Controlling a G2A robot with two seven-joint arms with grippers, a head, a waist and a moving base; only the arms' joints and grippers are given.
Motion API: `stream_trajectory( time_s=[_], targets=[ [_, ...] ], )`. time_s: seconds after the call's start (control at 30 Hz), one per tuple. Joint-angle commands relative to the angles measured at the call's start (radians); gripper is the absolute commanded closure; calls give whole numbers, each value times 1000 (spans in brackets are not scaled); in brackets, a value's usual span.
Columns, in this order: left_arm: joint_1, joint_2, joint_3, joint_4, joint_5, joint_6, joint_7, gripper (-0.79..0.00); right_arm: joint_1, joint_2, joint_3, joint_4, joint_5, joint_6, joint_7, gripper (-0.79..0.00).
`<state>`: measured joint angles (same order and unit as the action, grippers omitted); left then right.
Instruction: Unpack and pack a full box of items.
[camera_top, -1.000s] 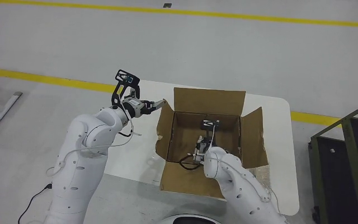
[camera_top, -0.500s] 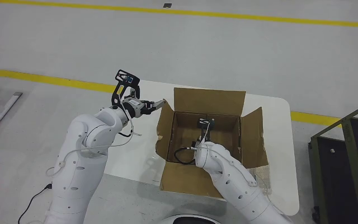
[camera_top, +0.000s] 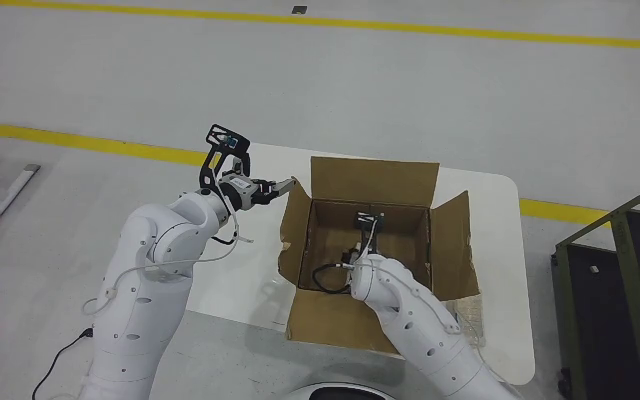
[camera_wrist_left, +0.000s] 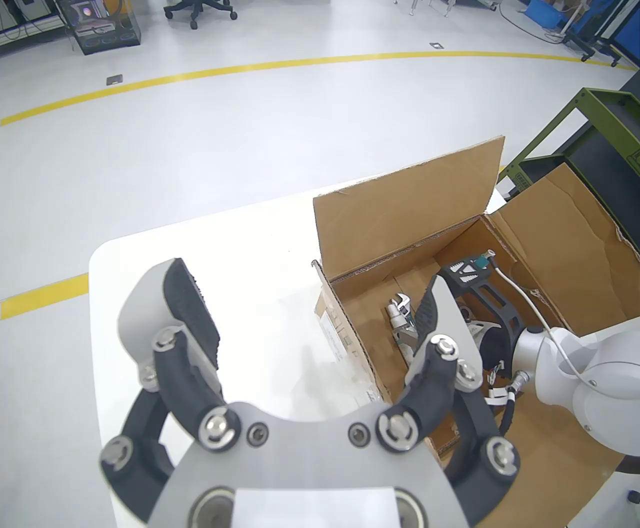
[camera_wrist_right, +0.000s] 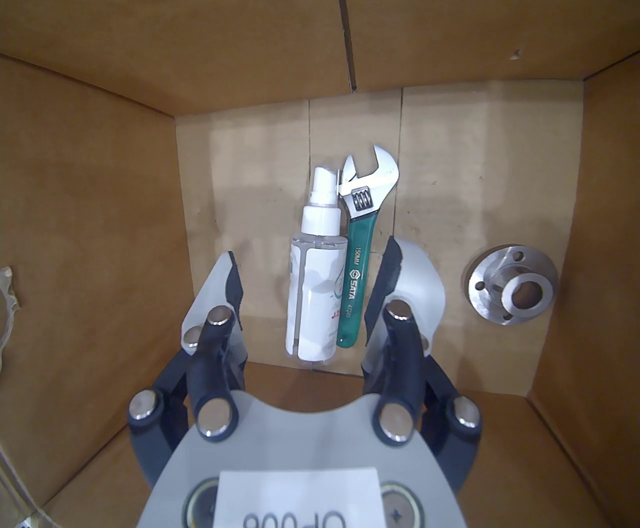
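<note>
Judging by what lies in the box (camera_top: 375, 182), we place ourselves at the very start of the unpacking. Its flaps are folded open, which is the only part that looks done. Three items lie on the box floor, and we see only a clear bubble-wrap packet on the table (camera_wrist_left: 240, 235) beside the box.

Our right gripper (camera_wrist_right: 310, 260) hangs inside the box, above its floor, with the claw spread wide and holding nothing. Beneath the gap between its fingers lie the spray bottle (camera_wrist_right: 317, 295) and the green-handled wrench (camera_wrist_right: 362, 235). They are side by side and touching, in the middle of the box floor. A metal flange (camera_wrist_right: 512, 290) lies apart from that pair, close to one side wall of the box.

Our left gripper (camera_wrist_left: 307, 280) hovers outside the box, over the table just beside one of its side flaps. Its claw is spread and empty too.

What is left, as we read it, is nearly everything. Each of the three items has to come out of the box, and then all of them must go back in. The bottle or the wrench looks like the first pick. Because they touch, we think closing on one could catch or nudge the other.
</note>
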<state>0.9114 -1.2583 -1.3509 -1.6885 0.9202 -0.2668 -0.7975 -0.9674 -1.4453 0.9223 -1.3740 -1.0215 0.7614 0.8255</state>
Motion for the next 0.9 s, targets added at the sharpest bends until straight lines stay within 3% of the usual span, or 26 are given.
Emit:
stream_trajectory(
  time_s=[0.0,0.1,0.17,0.3,0.47,0.8,0.87],
  targets=[
    [0,0,0,0,0,0,0,-785,5,-4,-3,9,-3,2,2,-785],
    [0,0,0,0,0,0,0,-785,11,-9,-11,19,-2,4,12,-785],
    [0,0,0,0,0,0,0,-785,15,-15,-22,37,4,3,23,-693],
    [0,0,0,0,0,0,0,-785,26,-27,-38,73,21,1,23,-434],
    [0,0,0,0,0,0,0,-785,36,-39,-44,94,42,1,17,-369],
    [0,0,0,0,0,0,0,-785,51,-58,-58,141,56,-1,7,-403],
    [0,0,0,0,0,0,0,-785,53,-61,-58,147,57,-1,6,-486]
  ],
)
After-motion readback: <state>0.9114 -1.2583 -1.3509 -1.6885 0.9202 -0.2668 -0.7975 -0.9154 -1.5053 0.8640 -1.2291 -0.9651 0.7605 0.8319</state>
